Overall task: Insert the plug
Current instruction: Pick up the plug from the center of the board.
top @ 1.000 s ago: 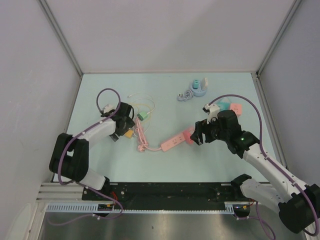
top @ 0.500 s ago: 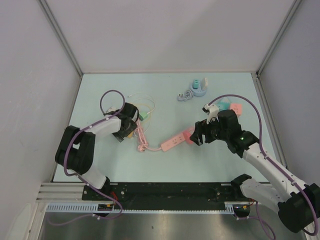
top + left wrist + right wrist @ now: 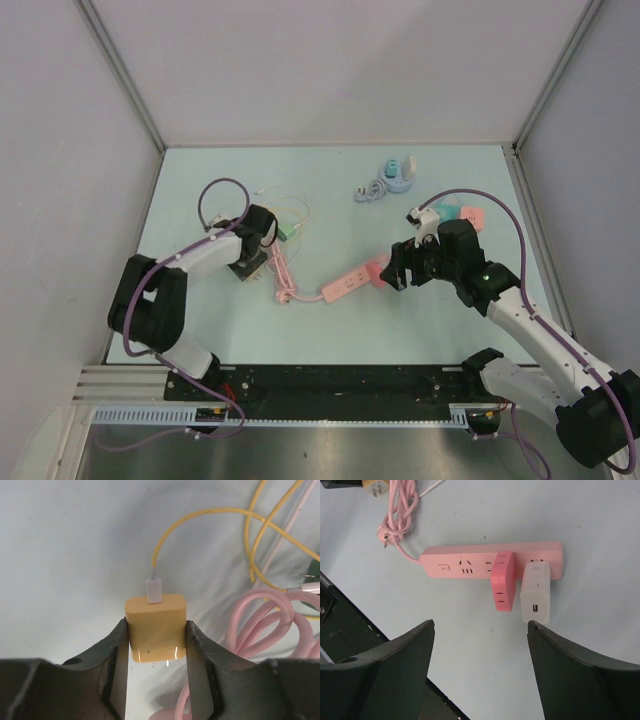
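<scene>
A yellow plug with a yellow cable in its back lies on the table, two metal prongs pointing toward the left wrist camera. My left gripper is shut on its two sides; from above it sits at the left. The pink power strip lies mid-table, and in the right wrist view it carries a red adapter and a white adapter. My right gripper hovers open above the strip's right end, holding nothing.
The strip's coiled pink cord lies right beside the yellow plug. A green plug with thin wires sits behind it. A blue holder, a grey cable and teal and pink blocks lie at the back right.
My left gripper moved slightly and its jaws closed in onto the yellow plug. The right arm has not moved.
</scene>
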`<state>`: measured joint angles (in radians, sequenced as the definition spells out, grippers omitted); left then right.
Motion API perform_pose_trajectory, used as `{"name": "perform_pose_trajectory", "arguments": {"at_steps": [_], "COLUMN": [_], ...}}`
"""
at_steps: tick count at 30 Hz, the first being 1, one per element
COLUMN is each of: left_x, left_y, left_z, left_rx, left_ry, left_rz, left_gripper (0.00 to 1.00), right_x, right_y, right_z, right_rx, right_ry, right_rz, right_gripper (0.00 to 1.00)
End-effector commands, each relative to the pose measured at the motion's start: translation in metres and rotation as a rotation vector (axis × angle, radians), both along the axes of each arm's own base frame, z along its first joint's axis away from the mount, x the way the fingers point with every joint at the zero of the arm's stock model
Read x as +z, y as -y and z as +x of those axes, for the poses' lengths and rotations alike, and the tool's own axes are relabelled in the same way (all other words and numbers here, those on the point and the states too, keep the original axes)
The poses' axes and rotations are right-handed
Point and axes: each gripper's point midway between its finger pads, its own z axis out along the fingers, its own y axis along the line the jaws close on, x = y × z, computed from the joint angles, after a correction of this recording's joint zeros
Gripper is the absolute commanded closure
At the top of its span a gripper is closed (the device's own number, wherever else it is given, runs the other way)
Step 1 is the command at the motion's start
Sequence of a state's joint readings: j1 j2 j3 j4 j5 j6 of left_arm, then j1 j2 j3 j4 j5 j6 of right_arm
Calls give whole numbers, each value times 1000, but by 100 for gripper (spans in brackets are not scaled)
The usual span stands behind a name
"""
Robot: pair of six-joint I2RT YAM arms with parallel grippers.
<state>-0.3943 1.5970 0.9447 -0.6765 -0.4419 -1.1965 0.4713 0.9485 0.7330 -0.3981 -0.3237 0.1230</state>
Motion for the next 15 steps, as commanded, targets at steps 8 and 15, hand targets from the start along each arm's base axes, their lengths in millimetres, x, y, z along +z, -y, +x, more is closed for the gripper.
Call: {"name": "perform_pose_trajectory", "arguments": {"at_steps": [8, 15], "left_x": [195, 381], "left_y": [-97, -137], "left_z": [62, 103], "left_rx": [31, 139], "left_ry": [366, 636], "left_rz": [306, 485], "left_gripper": [84, 84], "right_x": [17, 27], "right_y": [1, 10], "right_z": [1, 5], "right_rx": [-12, -67], "right_ry": [57, 111], "right_rz": [31, 20], "right_gripper": [21, 21]}}
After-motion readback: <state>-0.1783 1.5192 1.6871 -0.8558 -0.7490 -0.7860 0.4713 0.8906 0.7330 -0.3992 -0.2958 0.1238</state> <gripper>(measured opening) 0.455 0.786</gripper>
